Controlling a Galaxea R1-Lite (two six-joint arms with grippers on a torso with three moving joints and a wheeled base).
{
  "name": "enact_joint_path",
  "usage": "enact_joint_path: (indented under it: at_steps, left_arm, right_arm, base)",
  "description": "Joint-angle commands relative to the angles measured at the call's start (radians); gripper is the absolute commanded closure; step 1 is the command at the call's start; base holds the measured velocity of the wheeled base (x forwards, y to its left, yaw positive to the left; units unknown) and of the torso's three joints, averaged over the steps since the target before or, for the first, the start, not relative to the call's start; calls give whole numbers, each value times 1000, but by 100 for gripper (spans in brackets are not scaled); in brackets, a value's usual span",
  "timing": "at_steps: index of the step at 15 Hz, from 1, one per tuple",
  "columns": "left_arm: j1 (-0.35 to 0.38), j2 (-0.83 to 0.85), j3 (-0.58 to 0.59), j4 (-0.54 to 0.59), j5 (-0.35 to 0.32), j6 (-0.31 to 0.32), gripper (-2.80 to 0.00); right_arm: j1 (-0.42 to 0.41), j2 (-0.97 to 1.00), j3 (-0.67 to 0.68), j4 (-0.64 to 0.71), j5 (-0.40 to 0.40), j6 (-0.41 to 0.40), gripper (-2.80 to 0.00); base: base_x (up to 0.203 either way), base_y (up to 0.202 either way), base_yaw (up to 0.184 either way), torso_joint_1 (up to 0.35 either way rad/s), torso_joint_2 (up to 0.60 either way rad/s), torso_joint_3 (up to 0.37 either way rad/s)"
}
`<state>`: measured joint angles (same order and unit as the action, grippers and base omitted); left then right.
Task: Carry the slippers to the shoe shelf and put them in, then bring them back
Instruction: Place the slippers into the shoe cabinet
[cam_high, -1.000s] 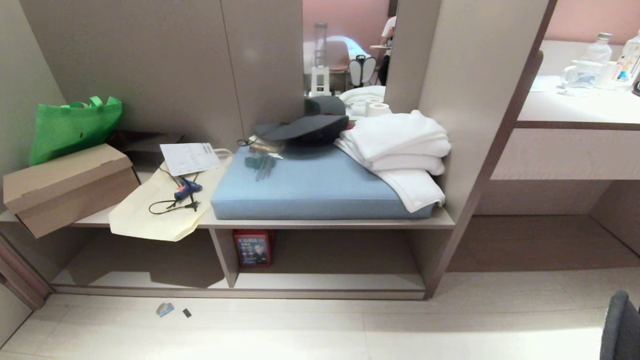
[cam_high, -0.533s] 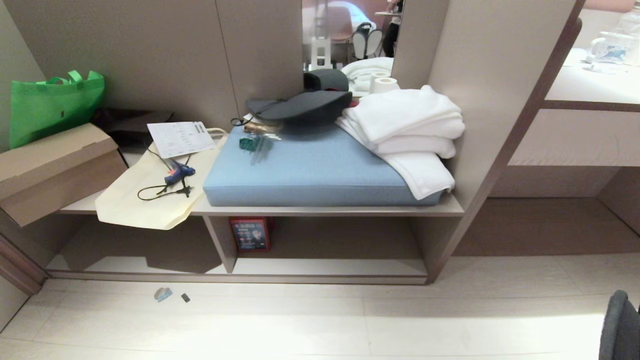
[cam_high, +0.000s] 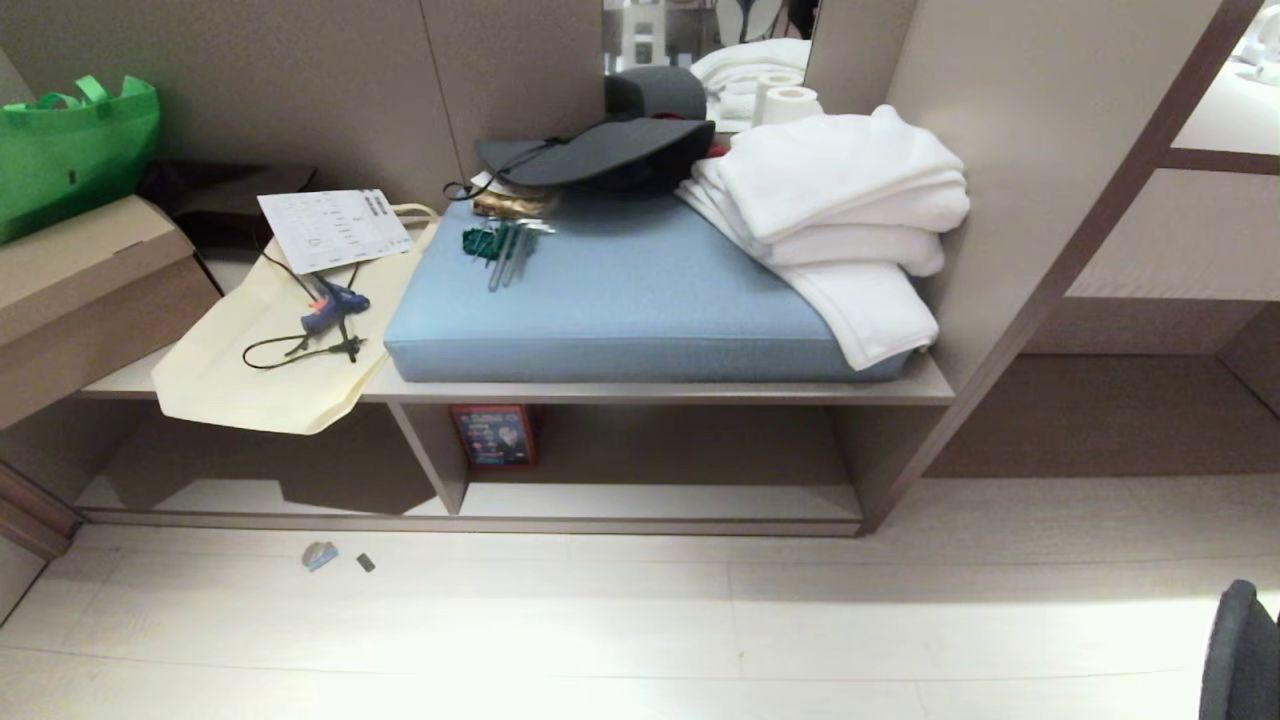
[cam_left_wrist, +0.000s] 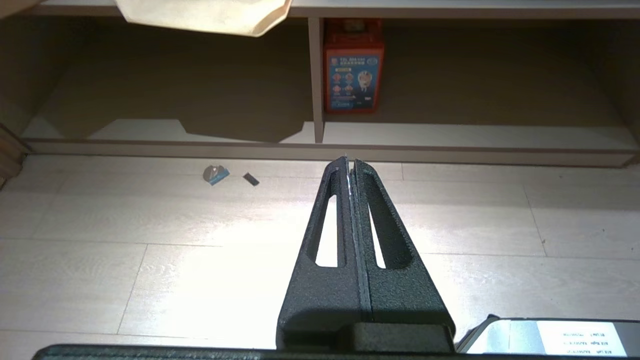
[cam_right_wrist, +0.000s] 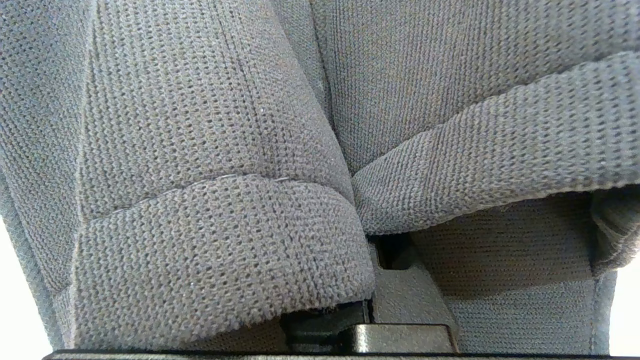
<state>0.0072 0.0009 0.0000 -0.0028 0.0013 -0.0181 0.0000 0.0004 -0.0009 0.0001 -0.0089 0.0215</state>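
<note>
Grey-blue knit slippers (cam_right_wrist: 210, 200) are pinched as a pair by the right end effector (cam_right_wrist: 370, 300), low at the robot's right for carrying to the shoe shelf (cam_high: 640, 392) ahead, while the left end effector (cam_left_wrist: 351, 165) is pressed together, empty, above the floor (cam_left_wrist: 150, 260).

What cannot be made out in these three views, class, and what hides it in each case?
- Right gripper: in the right wrist view the slippers cover its fingertips.
- Slippers' overall shape: head view shows only a dark edge cut off at the corner.
- Small scraps on the floor: too small to identify.
- Shoe shelf: left compartment's far end is shadowed by the hanging cream bag.
</note>
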Motion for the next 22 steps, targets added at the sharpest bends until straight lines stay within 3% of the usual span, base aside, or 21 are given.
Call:
enact_joint_path:
  at_steps: [1, 22]
  left_arm:
    - [0, 1, 0, 0, 0, 0, 0]
    - [0, 1, 0, 1, 0, 0, 0]
  right_arm:
    - [0, 1, 1, 0, 0, 0, 0]
    - [0, 1, 1, 0, 0, 0, 0]
  base:
    - [0, 0, 0, -1, 4, -206]
    - [0, 0, 0, 5, 2, -196]
